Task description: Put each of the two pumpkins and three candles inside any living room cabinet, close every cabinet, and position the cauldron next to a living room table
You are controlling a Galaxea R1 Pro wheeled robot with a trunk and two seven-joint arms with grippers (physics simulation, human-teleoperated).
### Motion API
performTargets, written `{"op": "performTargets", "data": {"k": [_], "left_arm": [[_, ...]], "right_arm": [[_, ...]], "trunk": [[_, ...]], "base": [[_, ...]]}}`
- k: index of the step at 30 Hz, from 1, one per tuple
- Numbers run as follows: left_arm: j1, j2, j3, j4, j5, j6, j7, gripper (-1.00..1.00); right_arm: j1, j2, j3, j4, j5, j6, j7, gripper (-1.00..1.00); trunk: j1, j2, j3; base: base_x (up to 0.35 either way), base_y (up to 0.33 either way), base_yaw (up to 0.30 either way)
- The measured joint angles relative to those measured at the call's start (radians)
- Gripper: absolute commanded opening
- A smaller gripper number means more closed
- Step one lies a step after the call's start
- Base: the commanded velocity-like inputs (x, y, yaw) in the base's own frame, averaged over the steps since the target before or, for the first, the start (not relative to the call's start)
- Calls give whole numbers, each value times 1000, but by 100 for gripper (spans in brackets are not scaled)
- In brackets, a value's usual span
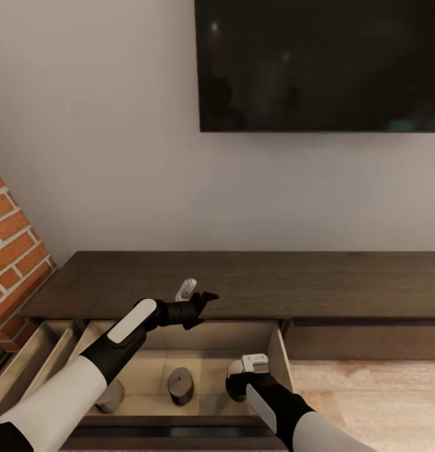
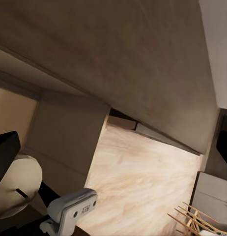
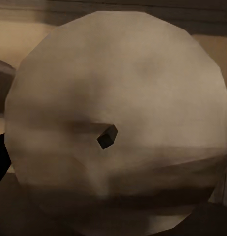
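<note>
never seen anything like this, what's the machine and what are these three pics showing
It is a simulated two-armed robot, steered by a person. The large picture comes from its head camera, looking down over both arms at a low dark cabinet below a wall TV, with two drawers pulled open. A candle stands inside. The left gripper hovers over the cabinet top. The other two pictures come from cameras at the wrists. The right wrist one looks straight onto a pale candle top, very close; whether the right gripper holds it is unclear.
</note>
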Motion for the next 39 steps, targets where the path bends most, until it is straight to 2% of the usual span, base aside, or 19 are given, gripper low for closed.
{"op": "performTargets", "data": {"k": [19, 31, 34, 39], "left_arm": [[0, 0, 0, 2, 1, 0, 0, 100], [0, 2, 2, 3, 3, 1, -2, 100], [0, 2, 2, 2, 2, 2, -2, 100], [0, 2, 2, 2, 3, 1, -2, 100]], "right_arm": [[-1, 1, 0, -3, 1, 1, 3, -100], [0, -1, 0, -4, -3, 0, 9, -100], [-1, -1, 0, -2, -5, 0, 9, -100], [-1, -2, 0, -1, -5, 0, 9, -100]], "trunk": [[73, -133, -60], [73, -133, -60], [84, -154, -69], [84, -154, -69]], "base": [[0, 0, 0], [0, 0, 0], [0, 0, 0], [0, 0, 0]]}}
